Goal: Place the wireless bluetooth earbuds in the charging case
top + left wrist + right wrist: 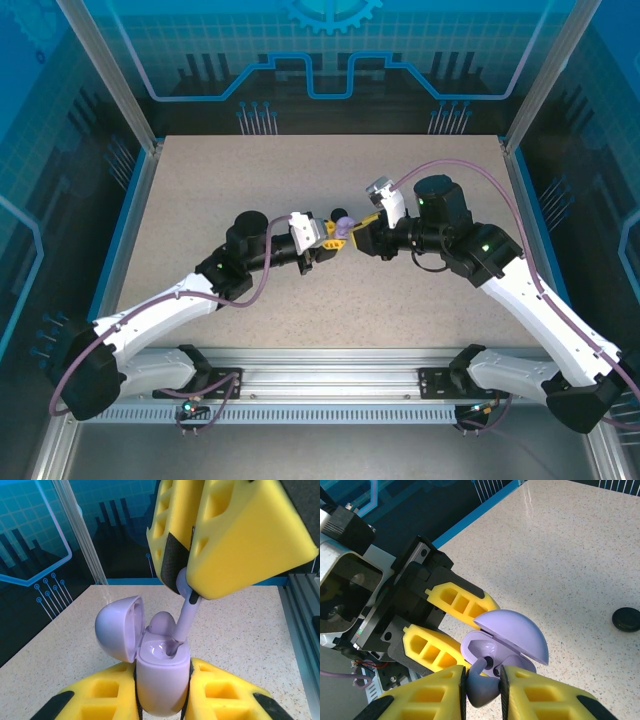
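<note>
The left end effector (162,692) is clenched on the open lavender plastic charging case (159,667) over the speckled bench (250,180). The right end effector (482,682) grasps a lavender stemmed earbud (184,617), stem tip inside the case.

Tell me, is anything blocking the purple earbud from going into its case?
Nothing visible blocks it. The left gripper holds the lavender charging case with its lid swung open to one side, and the lavender earbud in the right gripper has its stem tip at the open socket.
</note>
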Controlling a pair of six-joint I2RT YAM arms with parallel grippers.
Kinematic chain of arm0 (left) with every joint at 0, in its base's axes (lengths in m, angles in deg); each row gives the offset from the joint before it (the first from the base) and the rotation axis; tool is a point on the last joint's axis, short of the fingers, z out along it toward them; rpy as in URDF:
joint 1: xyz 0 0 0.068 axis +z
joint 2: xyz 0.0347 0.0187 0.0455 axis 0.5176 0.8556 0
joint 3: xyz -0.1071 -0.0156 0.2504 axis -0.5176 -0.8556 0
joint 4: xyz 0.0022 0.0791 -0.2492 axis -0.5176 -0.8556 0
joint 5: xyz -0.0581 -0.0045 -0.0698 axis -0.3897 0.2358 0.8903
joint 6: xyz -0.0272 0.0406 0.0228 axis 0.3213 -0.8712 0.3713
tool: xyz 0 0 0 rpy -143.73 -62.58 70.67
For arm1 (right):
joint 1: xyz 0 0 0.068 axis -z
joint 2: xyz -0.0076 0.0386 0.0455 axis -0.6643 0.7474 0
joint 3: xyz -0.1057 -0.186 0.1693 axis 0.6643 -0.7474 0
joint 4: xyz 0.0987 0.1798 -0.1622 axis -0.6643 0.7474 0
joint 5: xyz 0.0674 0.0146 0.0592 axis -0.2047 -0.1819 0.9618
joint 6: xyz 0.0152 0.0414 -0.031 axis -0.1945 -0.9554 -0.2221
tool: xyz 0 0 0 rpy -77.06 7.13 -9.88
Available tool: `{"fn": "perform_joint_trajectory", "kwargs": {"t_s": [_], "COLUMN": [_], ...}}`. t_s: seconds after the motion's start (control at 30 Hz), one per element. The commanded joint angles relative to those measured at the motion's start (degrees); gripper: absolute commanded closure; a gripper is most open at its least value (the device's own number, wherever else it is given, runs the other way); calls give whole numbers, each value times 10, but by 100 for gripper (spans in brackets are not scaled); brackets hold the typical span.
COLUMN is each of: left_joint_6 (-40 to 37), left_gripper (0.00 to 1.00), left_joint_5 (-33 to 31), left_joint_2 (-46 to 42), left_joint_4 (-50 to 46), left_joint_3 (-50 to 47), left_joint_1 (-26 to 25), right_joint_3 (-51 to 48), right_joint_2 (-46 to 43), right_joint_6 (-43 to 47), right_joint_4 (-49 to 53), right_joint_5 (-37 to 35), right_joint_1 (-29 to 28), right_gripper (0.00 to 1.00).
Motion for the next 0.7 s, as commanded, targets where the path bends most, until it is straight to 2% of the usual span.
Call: {"fn": "perform_joint_trajectory", "kwargs": {"t_s": [0.0,0.67], "left_joint_6": [-12,-15], "left_gripper": [100,100], "left_joint_5": [-6,10], "left_joint_2": [-17,-17], "left_joint_4": [7,-3], "left_joint_3": [15,18], "left_joint_1": [-5,-5], "right_joint_3": [16,17], "right_joint_2": [1,7], "right_joint_6": [10,8], "right_joint_4": [10,13], "right_joint_5": [-8,-11], "right_joint_1": [-5,-5], "right_gripper": [75,75]}}
